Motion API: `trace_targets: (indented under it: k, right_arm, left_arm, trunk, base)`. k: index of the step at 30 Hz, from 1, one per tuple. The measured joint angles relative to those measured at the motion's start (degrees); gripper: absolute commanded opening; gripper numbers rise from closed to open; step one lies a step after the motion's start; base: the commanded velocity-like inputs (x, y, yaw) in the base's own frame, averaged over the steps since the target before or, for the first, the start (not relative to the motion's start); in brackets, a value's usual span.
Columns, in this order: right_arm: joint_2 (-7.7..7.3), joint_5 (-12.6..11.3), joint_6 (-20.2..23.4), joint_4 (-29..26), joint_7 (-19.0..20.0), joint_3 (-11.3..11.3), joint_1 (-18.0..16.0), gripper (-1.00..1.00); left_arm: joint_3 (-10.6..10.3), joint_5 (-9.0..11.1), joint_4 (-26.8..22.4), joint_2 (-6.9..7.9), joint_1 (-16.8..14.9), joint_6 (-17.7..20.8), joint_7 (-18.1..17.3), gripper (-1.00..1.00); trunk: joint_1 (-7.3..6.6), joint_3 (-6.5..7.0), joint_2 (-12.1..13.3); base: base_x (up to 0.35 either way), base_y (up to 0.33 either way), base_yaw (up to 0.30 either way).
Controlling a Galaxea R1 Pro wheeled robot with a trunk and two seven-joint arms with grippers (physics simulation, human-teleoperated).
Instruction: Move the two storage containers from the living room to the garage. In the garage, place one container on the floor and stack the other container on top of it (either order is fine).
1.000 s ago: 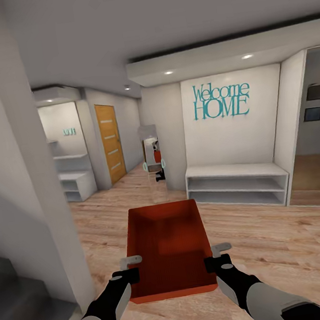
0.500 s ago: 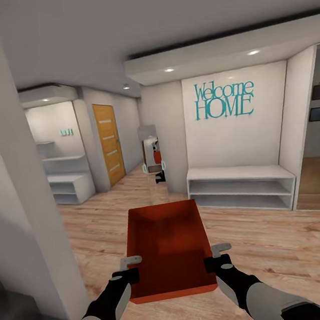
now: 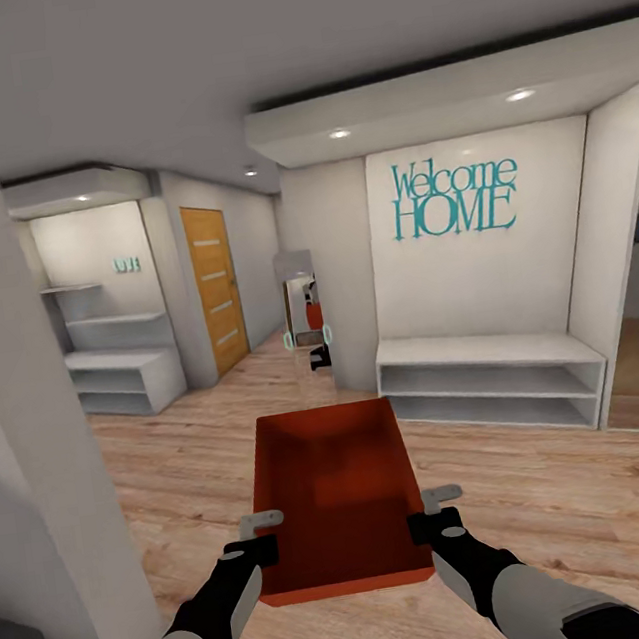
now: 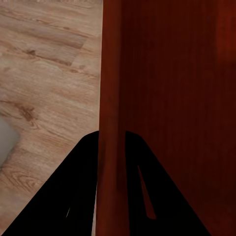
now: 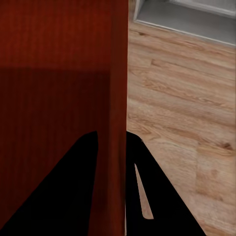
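Since a second ago the whole head picture has slid: the grey pillar (image 3: 30,418) at the left edge has drawn nearer, the white bench shelf (image 3: 489,378) under the "Welcome HOME" lettering (image 3: 455,199) has shifted right, and more of the alcove at the left shows. That is me rolling straight forward, not the furniture moving. The red-orange bin (image 3: 335,499) sits at the same lower-centre spot of the frame, carried above the wood-plank floor (image 3: 584,486) between my left gripper (image 3: 256,540) and right gripper (image 3: 436,514), one on each long wall.

From the left wrist camera, my left gripper (image 4: 111,162) straddles the bin's thin upright wall (image 4: 109,98), one dark finger on each face, pinching it; planks show beside it.

From the right wrist camera, my right gripper (image 5: 112,157) clamps the opposite wall (image 5: 113,73) the same way, with planks and a corner of white shelving beyond.

I judge this to be mid-transit: I am in a hallway with an orange door (image 3: 215,288) ahead at left, no concrete ground in view, so the garage is yet to come.
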Motion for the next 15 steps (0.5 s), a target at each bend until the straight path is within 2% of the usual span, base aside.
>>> trace_targets:
  k: [15]
  right_arm:
    - [-0.03, -0.07, -0.02, 0.00, 0.01, 0.07, 0.00, -1.00]
  left_arm:
    - [-0.04, 0.02, 0.00, -0.02, 0.00, -0.01, 0.04, -1.00]
  trunk:
    - [0.00, 0.00, 0.00]
  base:
    - [0.324, 0.000, 0.000]
